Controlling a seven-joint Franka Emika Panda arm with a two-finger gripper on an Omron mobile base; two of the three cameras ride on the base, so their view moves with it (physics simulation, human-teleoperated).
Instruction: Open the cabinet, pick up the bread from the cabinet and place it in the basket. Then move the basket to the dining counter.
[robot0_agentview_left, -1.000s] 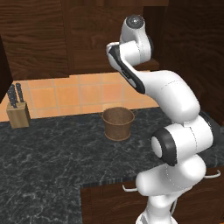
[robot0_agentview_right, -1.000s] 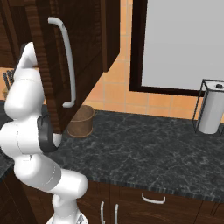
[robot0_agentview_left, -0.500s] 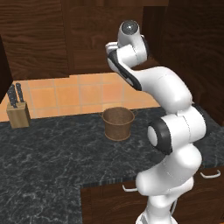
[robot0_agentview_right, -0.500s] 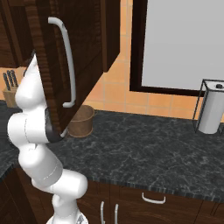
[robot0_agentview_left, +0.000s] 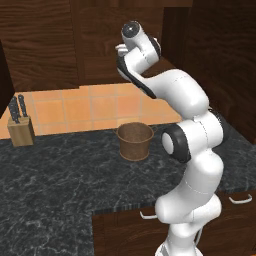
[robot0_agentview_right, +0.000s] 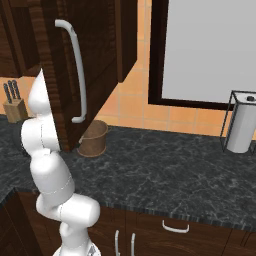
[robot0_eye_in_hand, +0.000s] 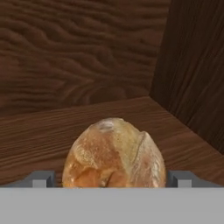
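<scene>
Since the earlier frame the arm has reached deeper into the dark wood-grain cabinet (robot0_agentview_right: 95, 45), and the gripper (robot0_eye_in_hand: 112, 180), its 2 tips spread wide either side of the golden-tan round bread roll (robot0_eye_in_hand: 114, 153) at lower centre of the hand view, could nudge it toward the back wall or close off-centre and squeeze it out.

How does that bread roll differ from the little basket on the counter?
The bread is a solid, golden, crusty lump; the basket is a hollow, brown, woven bucket. The bread lies on a wooden shelf inside the cabinet, between the hand's open fingertips; the basket stands upright on the black counter, nothing in it. Both are roundish.

base views flank arm, share basket (robot0_agentview_left: 135, 141)
</scene>
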